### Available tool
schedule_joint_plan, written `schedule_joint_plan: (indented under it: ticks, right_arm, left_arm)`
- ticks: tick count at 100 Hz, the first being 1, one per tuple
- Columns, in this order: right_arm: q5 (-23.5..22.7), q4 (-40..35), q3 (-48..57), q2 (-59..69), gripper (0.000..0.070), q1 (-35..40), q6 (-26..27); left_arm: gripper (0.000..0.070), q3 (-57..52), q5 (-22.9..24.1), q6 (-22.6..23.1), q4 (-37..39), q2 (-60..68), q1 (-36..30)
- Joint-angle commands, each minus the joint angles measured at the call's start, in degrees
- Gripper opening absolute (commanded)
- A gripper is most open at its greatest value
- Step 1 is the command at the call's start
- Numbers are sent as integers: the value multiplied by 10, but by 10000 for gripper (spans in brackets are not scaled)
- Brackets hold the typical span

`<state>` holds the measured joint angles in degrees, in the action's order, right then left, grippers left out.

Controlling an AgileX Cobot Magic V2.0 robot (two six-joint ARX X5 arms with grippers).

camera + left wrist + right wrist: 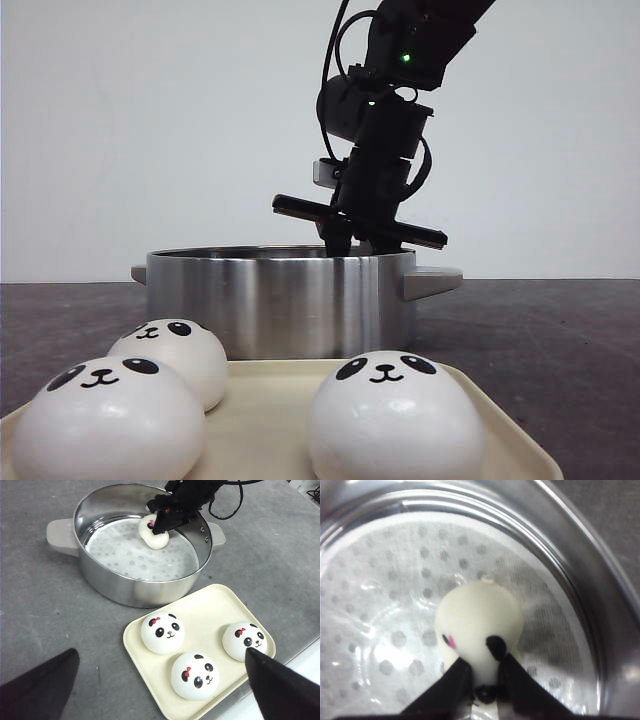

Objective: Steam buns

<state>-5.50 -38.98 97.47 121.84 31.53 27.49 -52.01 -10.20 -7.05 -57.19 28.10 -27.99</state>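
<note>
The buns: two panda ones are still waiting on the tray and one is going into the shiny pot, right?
Not quite. Three buns wait on the tray, not two, as the left wrist view shows. One more bun is inside the shiny pot, pinched by the right gripper.

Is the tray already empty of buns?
No, three buns sit on the tray.

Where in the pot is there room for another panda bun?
The steamer pot has lots of bare liner on the side by its left handle and toward the tray. The far side is crowded: the right gripper pinches a bun there. Three buns fill most of the tray.
</note>
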Motion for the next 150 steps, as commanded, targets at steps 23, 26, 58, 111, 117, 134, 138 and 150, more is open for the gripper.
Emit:
schedule_joint_plan:
  ticks: [23, 26, 58, 111, 117, 134, 138, 150]
  right_arm:
    - [27, 3, 11, 12, 370, 4, 11]
    - [27, 4, 11, 12, 406, 4, 11]
    - [25, -13, 68, 2, 528, 6, 6]
    - [160, -176, 266, -230, 9, 154, -176]
    - [207, -165, 266, -277, 9, 195, -189]
    - [330, -178, 266, -386, 9, 327, -235]
    - [354, -191, 266, -405, 9, 355, -237]
    - [430, -242, 266, -451, 8, 420, -223]
  left_arm:
    - [676, -7, 3, -1, 5, 2, -3]
    - [676, -7, 3, -1, 5, 2, -3]
    - [676, -7, 3, -6, 1, 2, -3]
    - [672, -6, -7, -61, 34, 125, -3]
    - [672, -6, -19, -61, 38, 169, -6]
    - [672, -6, -21, -92, 84, 295, -17]
    - [672, -6, -21, -96, 96, 322, -19]
    - [672, -6, -27, -102, 127, 399, -30]
